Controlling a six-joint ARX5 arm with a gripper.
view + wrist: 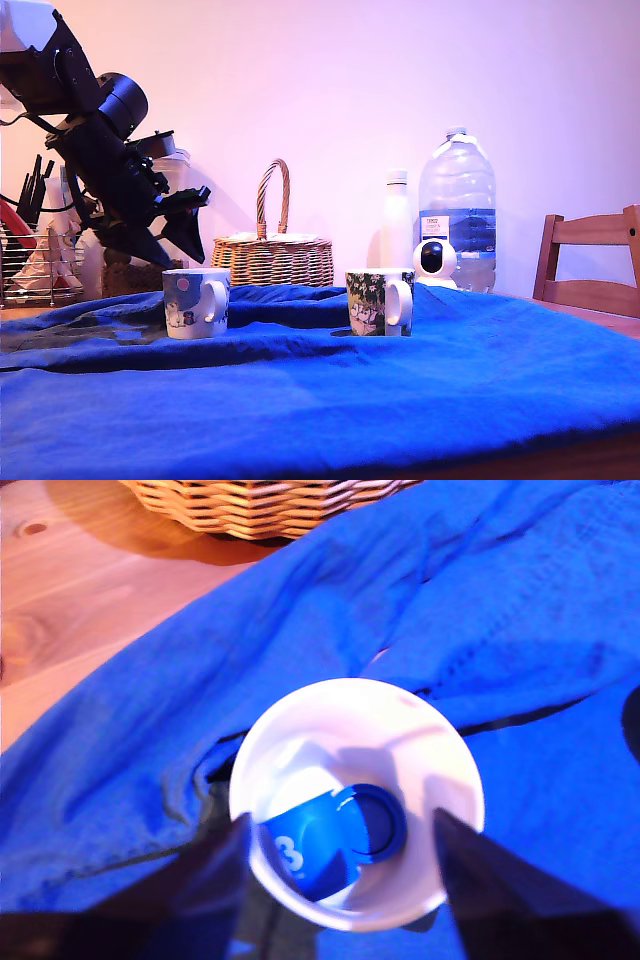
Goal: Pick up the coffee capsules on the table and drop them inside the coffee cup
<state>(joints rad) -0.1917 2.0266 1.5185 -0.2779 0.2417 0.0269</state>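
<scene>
The gripper (pixel 340 880) hangs released (holding nothing) above the white mug (pixel 455 780); a dark blue capsule (pixel 335 835) lies inside.

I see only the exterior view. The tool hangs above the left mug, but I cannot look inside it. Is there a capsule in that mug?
Observer: Yes. The wrist view shows a dark blue capsule lying at the bottom of the mug.
Operator: Does the tool hold anything?
Observer: No. The tool is open and empty, with its fingers apart above the mug's rim.
</scene>
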